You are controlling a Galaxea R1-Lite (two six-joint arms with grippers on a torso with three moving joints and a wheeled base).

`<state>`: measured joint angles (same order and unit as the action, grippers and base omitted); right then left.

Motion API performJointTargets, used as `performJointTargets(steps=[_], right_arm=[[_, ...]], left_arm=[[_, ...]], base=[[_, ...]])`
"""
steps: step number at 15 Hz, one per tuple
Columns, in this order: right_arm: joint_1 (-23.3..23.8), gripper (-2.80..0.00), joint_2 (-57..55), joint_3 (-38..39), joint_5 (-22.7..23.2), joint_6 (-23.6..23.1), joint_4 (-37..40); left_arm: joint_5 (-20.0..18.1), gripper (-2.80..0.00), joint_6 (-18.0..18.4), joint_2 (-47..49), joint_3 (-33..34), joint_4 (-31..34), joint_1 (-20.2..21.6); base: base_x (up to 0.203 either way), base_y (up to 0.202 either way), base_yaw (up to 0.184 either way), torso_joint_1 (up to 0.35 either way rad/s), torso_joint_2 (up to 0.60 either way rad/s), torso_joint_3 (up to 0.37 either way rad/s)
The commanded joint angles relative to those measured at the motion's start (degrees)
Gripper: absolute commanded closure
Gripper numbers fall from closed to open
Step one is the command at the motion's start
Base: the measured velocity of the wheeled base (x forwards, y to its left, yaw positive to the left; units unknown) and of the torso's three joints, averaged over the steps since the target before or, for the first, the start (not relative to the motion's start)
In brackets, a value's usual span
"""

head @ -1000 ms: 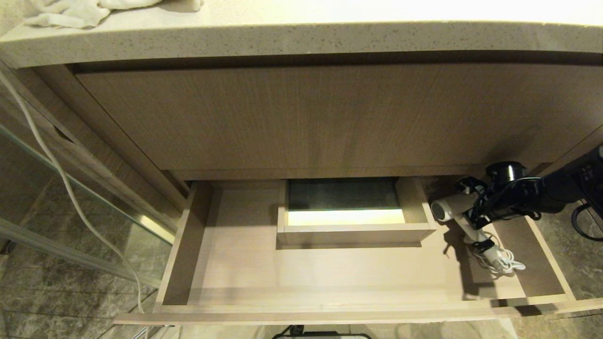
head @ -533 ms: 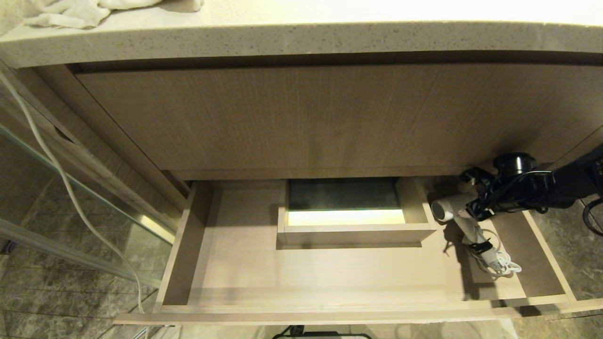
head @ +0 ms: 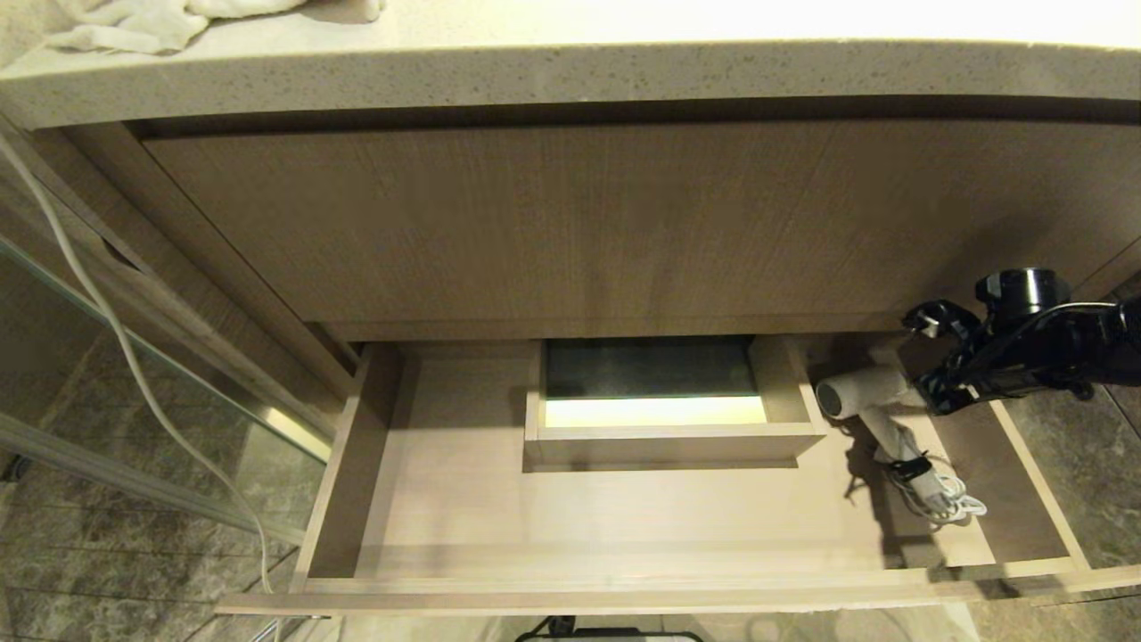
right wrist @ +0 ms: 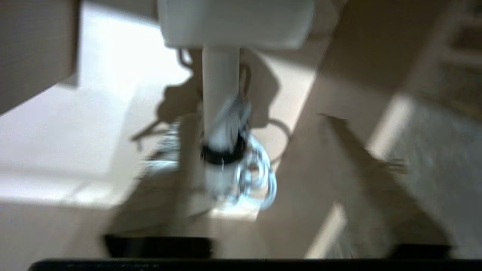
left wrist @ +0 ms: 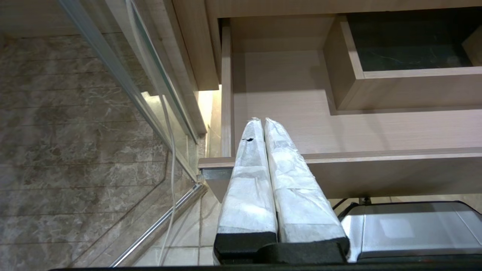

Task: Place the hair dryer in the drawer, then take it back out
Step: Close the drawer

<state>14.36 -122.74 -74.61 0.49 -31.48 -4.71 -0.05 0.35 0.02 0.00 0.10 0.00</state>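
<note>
The white hair dryer (head: 863, 394) lies in the right end of the pulled-out drawer (head: 355, 464), grey barrel end facing the boxed cutout (head: 664, 437), handle and bundled cord (head: 936, 495) toward the drawer's front. My right gripper (head: 934, 357) hovers just right of the barrel and a little above it, open and holding nothing. In the right wrist view the hair dryer (right wrist: 220, 94) lies clear ahead of the spread jaws, its black tie and cord (right wrist: 256, 177) nearest. My left gripper (left wrist: 263, 122) is parked, shut, at the drawer's front (left wrist: 376, 173) left corner.
A taller wood-grain panel (head: 579, 223) and the stone counter edge (head: 570, 76) overhang the drawer's back. A white towel (head: 134, 22) lies on the counter. A glass door (head: 107, 392) and a hanging white cable (head: 125, 357) stand at the left over tiled floor.
My right gripper has let go of the hair dryer's barrel and drawn back up and to the right. The hair dryer stays lying in the drawer.
</note>
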Motion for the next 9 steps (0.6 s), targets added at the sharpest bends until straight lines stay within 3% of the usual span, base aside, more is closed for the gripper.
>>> performJointTargets(steps=[1, 5, 9], right_arm=[[-0.23, 0.0, 9.32, 3.77, 0.01, 0.43, 1.89], [-0.4, 0.0, 25.64, 16.99, 0.07, 0.44, 6.63], [-0.31, 0.0, 37.76, 34.95, -2.78, -0.82, 19.54]], left_arm=[[0.05, 0.0, 0.0, 0.06, 0.09, 0.08, 0.0], [-0.01, 0.0, 0.0, 0.04, 0.09, -0.01, 0.0], [0.05, 0.0, 0.0, -0.01, 0.09, 0.04, 0.0]], base=[[0.0, 0.0, 0.0, 0.0, 0.0, 0.0], [0.0, 0.0, 0.0, 0.0, 0.0, 0.0], [0.0, 0.0, 0.0, 0.0, 0.0, 0.0]])
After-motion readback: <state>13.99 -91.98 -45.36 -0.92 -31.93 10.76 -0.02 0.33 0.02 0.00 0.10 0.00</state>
